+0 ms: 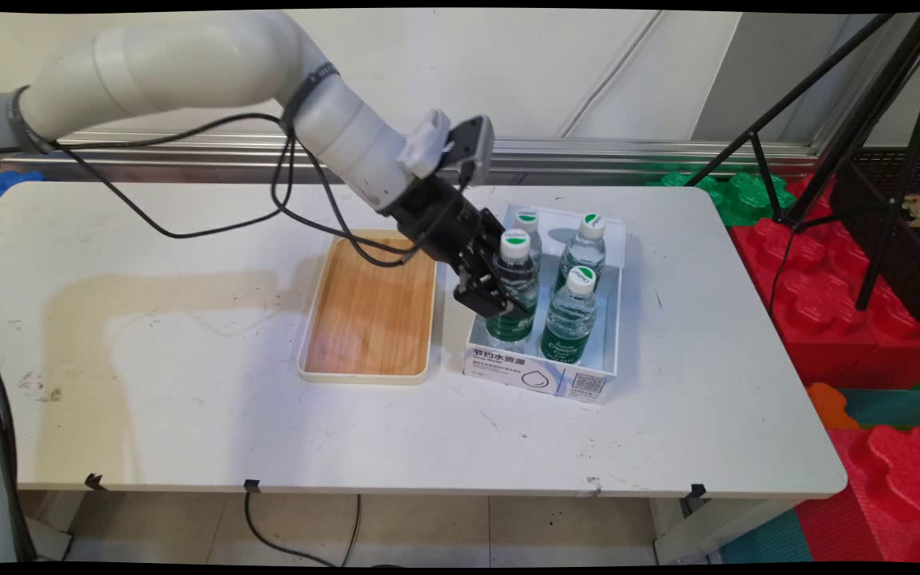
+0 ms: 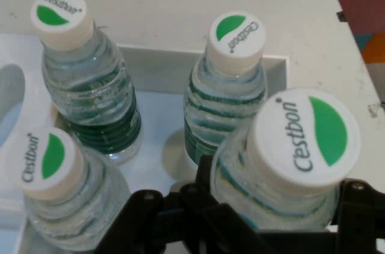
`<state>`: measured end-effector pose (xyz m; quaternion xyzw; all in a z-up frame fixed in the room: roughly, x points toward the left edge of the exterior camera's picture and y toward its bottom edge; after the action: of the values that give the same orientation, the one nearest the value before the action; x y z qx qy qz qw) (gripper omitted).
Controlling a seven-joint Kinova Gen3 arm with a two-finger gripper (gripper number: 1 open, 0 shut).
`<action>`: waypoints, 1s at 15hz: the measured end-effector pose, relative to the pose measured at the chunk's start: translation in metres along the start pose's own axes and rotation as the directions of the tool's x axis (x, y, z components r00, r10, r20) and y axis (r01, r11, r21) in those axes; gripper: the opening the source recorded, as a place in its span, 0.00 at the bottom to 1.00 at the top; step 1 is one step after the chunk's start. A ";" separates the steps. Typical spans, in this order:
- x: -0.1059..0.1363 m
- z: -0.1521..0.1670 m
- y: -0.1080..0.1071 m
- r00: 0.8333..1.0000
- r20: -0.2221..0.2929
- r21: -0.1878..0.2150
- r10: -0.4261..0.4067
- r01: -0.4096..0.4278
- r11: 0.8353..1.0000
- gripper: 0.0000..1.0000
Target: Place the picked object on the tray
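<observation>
The gripper [image 1: 500, 299] is down in the white box [image 1: 588, 383], jaws clamped round the near-left water bottle [image 1: 514, 287] — looks like the grasp stage. Three other bottles stand just beside it, so any lift wants to go straight up. Empty wooden tray [image 1: 368, 307] sits left, on a scuffed white table [image 1: 188, 399]; red foam blocks [image 1: 843, 319] at right.

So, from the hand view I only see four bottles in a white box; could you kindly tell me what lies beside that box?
Observer: An empty wooden tray lies on the table at the box's picture-left side, close to it but apart.
Operator: Thank you. Does the box carry any print outside?
Observer: Yes, its near wall bears Chinese lettering, a drop logo and a QR code.
</observation>
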<state>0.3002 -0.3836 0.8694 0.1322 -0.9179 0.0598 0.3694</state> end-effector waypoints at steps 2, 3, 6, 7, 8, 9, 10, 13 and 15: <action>0.003 -0.016 0.002 1.000 -0.013 0.003 0.004 -0.004 1.000 0.00; 0.004 -0.027 0.004 1.000 -0.021 0.006 0.005 -0.005 1.000 0.00; 0.006 -0.052 0.009 0.999 -0.036 0.008 0.008 -0.008 1.000 0.00; 0.005 -0.063 0.011 0.999 -0.040 0.008 0.009 -0.009 1.000 0.00; 0.005 -0.074 0.013 0.999 -0.044 0.008 0.010 -0.010 1.000 0.00; 0.004 -0.081 0.015 0.999 -0.046 0.008 0.010 -0.009 1.000 0.00; 0.004 -0.087 0.016 0.999 -0.048 0.007 0.009 -0.009 1.000 0.00; 0.001 -0.111 0.020 0.999 -0.054 0.012 0.001 0.000 1.000 0.00; -0.002 -0.126 0.021 0.998 -0.058 0.020 -0.011 0.012 1.000 0.00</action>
<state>0.3792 -0.3367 0.9585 0.1396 -0.9054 0.0710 0.3945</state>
